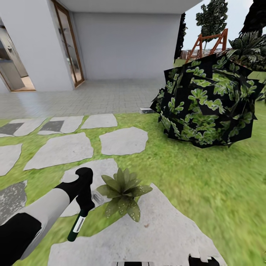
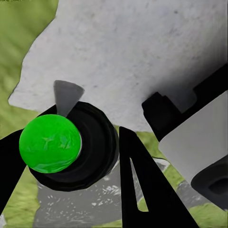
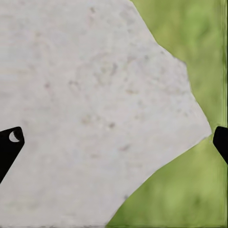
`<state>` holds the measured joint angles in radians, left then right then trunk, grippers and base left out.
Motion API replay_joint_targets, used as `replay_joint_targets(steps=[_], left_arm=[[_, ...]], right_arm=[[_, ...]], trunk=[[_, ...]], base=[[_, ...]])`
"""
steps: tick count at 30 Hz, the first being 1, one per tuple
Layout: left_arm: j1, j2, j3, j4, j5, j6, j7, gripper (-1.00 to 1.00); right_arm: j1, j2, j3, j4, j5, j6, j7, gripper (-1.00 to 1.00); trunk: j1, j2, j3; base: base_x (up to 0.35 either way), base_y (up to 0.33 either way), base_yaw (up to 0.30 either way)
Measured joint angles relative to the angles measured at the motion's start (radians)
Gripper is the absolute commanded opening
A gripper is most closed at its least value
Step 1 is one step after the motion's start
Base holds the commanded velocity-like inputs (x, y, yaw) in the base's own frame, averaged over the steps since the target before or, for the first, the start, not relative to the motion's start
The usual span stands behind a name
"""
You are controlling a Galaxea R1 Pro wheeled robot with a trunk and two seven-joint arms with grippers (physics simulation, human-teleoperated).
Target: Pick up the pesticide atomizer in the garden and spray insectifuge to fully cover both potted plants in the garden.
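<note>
One plant (image 1: 123, 192) shows at 6 o'clock; left hand (image 1: 85, 207) clamps the atomizer (image 1: 77, 224), right hand's (image 3: 116, 142) fingers apart, mostly cropped.

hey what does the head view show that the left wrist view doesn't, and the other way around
Head view alone: the potted plant at a stepping stone's edge, the big dark shrub, the house wall and door, and the atomizer's whole length hanging from the left gripper. Left wrist view alone: the atomizer's round green end seen close, end-on, inside its black collar, between the fingers. Both share the atomizer, grey stepping stones and lawn.
</note>
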<state>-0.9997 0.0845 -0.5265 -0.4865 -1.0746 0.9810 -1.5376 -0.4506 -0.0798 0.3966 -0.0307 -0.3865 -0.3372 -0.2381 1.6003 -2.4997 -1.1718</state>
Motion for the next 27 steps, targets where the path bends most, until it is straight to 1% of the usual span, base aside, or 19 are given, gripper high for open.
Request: replay_joint_targets(steps=[5,16,22,24,27], left_arm=[[0.028,-0.001,-0.001,-0.011,0.000,0.000,0.002,-1.00],[0.030,0.003,0.001,-0.014,0.000,0.001,0.001,-1.00],[0.014,-0.006,-0.001,-0.016,0.001,0.000,-0.009,-1.00],[0.014,-0.005,-0.002,-0.016,0.000,-0.002,-0.010,-1.00],[0.016,0.001,-0.002,-0.016,0.000,-0.002,-0.010,-1.00]], right_arm=[[0.000,0.000,0.001,0.000,0.000,0.000,0.000,1.00],[0.000,0.000,0.001,0.000,0.000,0.000,0.000,1.00],[0.000,0.000,0.001,0.000,0.000,0.000,0.000,1.00],[0.000,0.000,0.001,0.000,0.000,0.000,0.000,1.00],[0.000,0.000,0.001,0.000,0.000,0.000,0.000,1.00]], trunk=[[0.000,0.000,0.000],[0.000,0.000,0.000],[0.000,0.000,0.000],[0.000,0.000,0.000],[0.000,0.000,0.000]], base=[[0.000,0.000,-0.292],[0.000,0.000,-0.293],[0.000,0.000,-0.042],[0.008,0.003,-0.002],[0.053,0.173,0.000]])
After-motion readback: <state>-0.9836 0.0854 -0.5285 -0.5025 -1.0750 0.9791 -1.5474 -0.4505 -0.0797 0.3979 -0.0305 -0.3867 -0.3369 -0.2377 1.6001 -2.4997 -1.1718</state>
